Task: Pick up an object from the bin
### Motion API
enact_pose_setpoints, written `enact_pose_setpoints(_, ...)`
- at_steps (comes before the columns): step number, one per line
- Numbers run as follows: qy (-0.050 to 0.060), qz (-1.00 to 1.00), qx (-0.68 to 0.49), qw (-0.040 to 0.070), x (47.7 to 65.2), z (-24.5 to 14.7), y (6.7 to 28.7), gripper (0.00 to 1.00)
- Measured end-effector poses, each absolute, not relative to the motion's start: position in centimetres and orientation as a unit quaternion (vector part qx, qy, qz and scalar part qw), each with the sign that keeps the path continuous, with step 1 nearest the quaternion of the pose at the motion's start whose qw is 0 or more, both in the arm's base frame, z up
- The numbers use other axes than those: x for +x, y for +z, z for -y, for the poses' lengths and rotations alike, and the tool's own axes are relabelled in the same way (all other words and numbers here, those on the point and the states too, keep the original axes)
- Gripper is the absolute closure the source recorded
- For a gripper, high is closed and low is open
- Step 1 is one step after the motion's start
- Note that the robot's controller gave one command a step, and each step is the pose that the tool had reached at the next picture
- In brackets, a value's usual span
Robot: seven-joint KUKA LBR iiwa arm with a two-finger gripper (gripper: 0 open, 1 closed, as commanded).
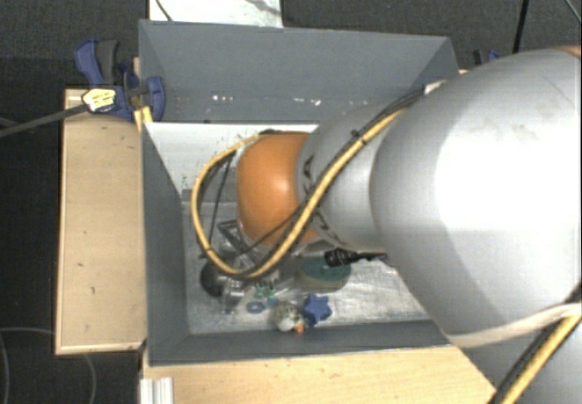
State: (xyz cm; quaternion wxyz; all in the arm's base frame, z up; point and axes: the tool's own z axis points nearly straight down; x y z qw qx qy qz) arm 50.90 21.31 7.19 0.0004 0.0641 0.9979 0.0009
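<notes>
Apparently the arm is at the reaching step. Its claw hangs low over the near part of the grey bin, tucked under the orange wrist cover. Whether the claw is spread or pressed together cannot be told, and nothing shows held in it. Nearest lie a dark round thing on the view's left, a green disc on the view's right, and a blue piece beside a small pale thing by the near wall. Which one it is meant to take is unclear. The next move probably calls for settling round one thing, closing, and lifting clear of its neighbours.
</notes>
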Motion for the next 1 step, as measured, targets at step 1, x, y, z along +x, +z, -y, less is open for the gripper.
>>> enact_pose_setpoints(1, 0.002, -0.999, 0.044, 0.004, 51.90, -21.98, 21.91, 1.00)
